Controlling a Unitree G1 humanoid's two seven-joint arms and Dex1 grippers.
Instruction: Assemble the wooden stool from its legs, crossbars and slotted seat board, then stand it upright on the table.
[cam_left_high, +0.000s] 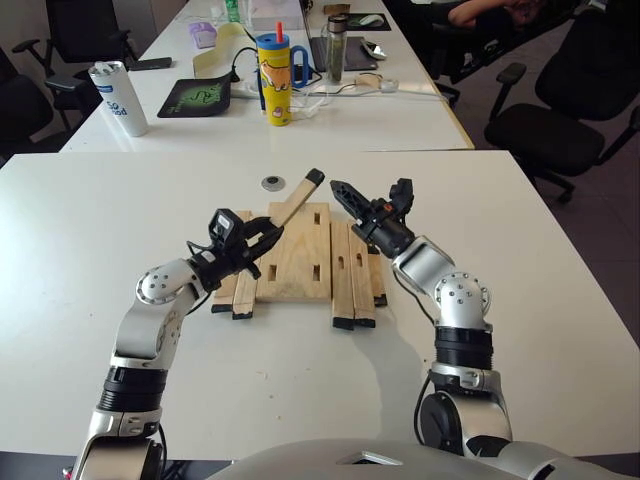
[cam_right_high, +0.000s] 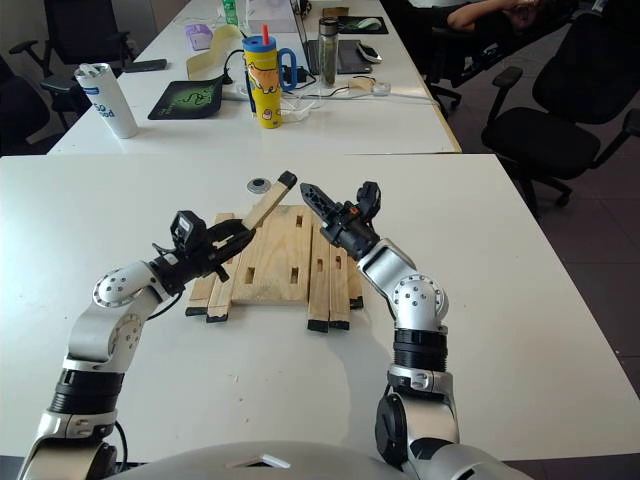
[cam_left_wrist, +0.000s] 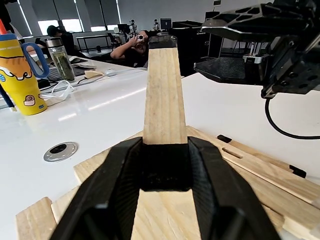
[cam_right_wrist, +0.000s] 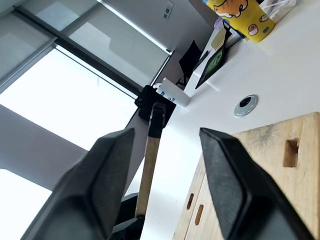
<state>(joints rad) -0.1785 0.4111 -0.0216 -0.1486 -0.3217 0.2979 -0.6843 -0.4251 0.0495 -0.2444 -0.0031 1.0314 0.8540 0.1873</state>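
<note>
My left gripper (cam_left_high: 265, 237) pinches a pale, square-cut wooden leg (cam_left_high: 297, 200) by its lower end. The leg's black-capped tip tilts up over the slotted seat board (cam_left_high: 305, 262), which lies flat on the glossy white table (cam_left_high: 520, 300), well in from every edge. My right gripper (cam_left_high: 340, 190) hovers, fingers spread, above smooth slats (cam_left_high: 355, 280) beside the board's right edge. More pieces (cam_left_high: 240, 290) line its left.

Downward head stereo; close wrist views
</note>
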